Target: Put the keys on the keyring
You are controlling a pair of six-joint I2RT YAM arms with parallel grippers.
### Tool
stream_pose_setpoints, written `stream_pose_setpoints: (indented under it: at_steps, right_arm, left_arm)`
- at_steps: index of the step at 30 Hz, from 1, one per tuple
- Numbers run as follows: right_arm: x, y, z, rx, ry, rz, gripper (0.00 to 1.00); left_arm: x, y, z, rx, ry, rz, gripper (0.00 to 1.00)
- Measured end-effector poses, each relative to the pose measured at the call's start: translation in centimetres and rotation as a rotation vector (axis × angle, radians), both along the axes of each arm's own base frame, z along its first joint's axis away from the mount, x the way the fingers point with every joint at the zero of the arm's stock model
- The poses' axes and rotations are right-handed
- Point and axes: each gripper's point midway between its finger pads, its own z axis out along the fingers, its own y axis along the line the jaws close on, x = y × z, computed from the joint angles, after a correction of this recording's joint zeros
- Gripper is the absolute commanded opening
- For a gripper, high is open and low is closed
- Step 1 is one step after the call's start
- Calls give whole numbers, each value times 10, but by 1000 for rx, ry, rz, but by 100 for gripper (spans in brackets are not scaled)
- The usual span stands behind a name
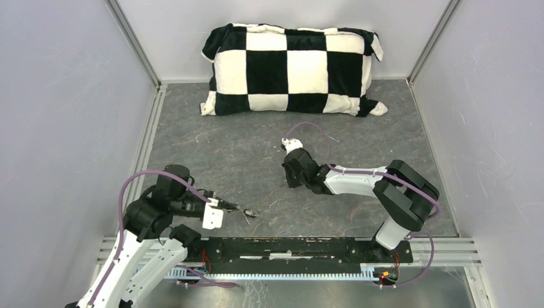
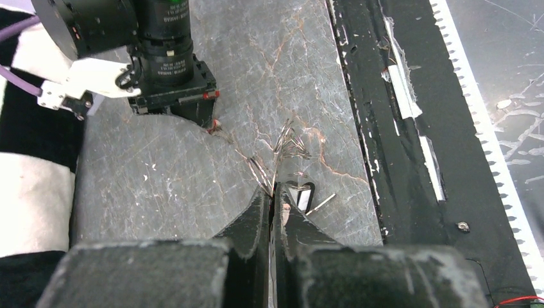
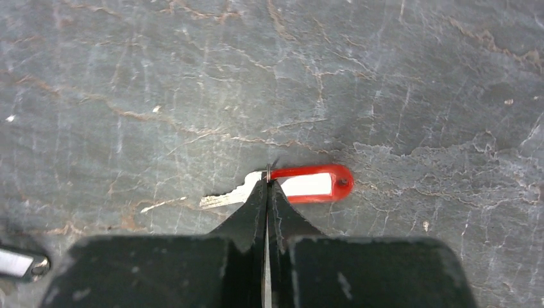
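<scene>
My left gripper is shut on the keyring, a thin grey wire loop with a fringe of small metal pieces, well above the table. The black key with a white face lies just right of my left fingertips. It also shows at the lower left edge of the right wrist view. My right gripper points down at the table and is shut on the small ring of the red key, between its tag and its blade. The red key is hidden in the top view.
A black-and-white checked pillow lies at the back. A black rail runs along the near edge between the arm bases. Grey walls stand left and right. The right gripper stands to the right of and farther back than my left one.
</scene>
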Motion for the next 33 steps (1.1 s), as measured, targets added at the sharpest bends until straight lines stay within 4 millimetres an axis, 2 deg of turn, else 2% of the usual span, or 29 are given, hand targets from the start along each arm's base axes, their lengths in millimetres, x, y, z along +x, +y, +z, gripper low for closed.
stream_pose_setpoints:
  at_steps: [4, 7, 14, 17, 20, 25, 29, 33]
  right_arm:
    - [-5, 7, 16, 28, -28, 96, 0]
    - [-14, 14, 41, 79, -70, 203, 0]
    - [-53, 27, 126, 280, -223, 484, 0]
    - [-71, 33, 152, 347, -268, 579, 0]
    - [-93, 41, 165, 393, -279, 671, 0]
    - [-123, 54, 170, 413, -252, 785, 0]
    - [-137, 74, 193, 434, -258, 847, 0]
    - [-142, 93, 218, 454, -291, 861, 0]
  left_arm:
    - [6, 0, -3, 8, 27, 32, 2]
    - [12, -2, -2, 1, 62, 71, 2]
    - [22, -5, 4, -29, 113, 147, 2]
    - [26, -7, 3, -38, 143, 181, 2]
    - [30, -7, 0, -33, 186, 212, 2]
    - [37, -8, -5, -20, 246, 264, 2]
    - [41, -8, -7, -13, 268, 290, 2]
    - [44, -6, -8, -12, 268, 312, 2]
